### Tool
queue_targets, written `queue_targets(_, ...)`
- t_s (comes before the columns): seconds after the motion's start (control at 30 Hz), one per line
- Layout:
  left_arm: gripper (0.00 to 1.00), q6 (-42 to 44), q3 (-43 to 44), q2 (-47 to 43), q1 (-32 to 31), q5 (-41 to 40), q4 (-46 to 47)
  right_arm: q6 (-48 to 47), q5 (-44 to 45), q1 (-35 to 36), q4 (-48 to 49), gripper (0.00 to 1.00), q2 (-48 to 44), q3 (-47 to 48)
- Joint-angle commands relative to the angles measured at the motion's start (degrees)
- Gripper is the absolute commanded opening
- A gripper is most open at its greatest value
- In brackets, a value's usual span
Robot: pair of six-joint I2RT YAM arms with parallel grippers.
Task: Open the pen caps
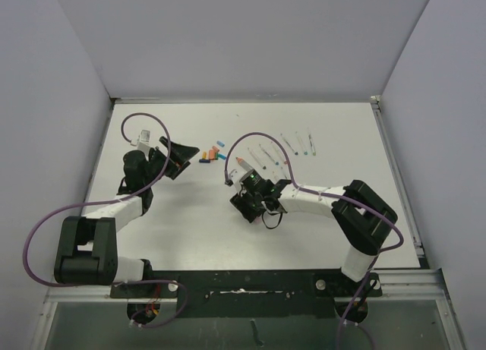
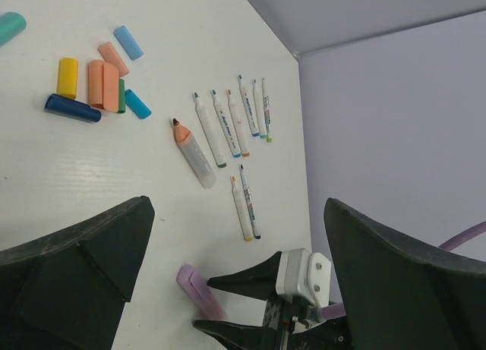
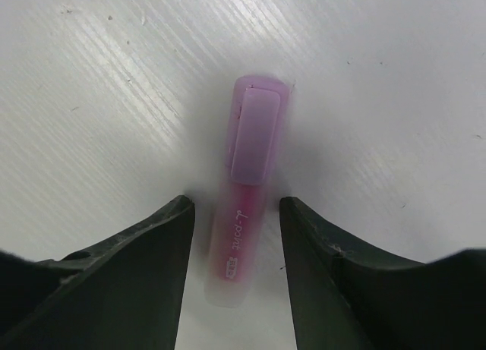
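Note:
A pink highlighter pen with its purple cap still on lies flat on the white table. My right gripper straddles the pen's barrel, one finger on each side with a narrow gap, so it is open and not gripping. The left wrist view shows the same gripper low at the pen. Several loose pen caps lie in a cluster at the back: yellow, orange, dark blue, teal. My left gripper hovers wide open beside them, holding nothing.
Several uncapped thin pens lie in a row right of the caps, with a thicker orange-tipped pen and two more pens nearer. Grey walls enclose the table on three sides.

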Motion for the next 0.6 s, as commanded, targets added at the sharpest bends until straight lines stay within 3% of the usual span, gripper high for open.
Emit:
queue_targets(0.0, 0.97, 1.04, 0.38, -2.34, -0.16, -0.72, -0.25, 0.29, 1.23, 0.80, -0.20, 0.43, 1.70, 0.04)
queue_targets(0.17, 0.97, 3.07, 1.86, -3.59, -1.80, -2.95, -6.17, -0.18, 1.72, 0.81, -0.16, 0.13, 1.52, 0.10)
queue_targets(0.23, 0.98, 3.74, 2.66, -3.85, -3.37, -4.48, -8.50, -0.80, 2.17, 0.67, 0.31, 0.07, 0.88, 0.69)
queue_targets(0.57, 0.97, 3.07, 5.89, 2.85, -13.63, -8.16, -6.89, -1.25, -4.80, -5.54, 5.80, 0.02, -3.48, 6.30)
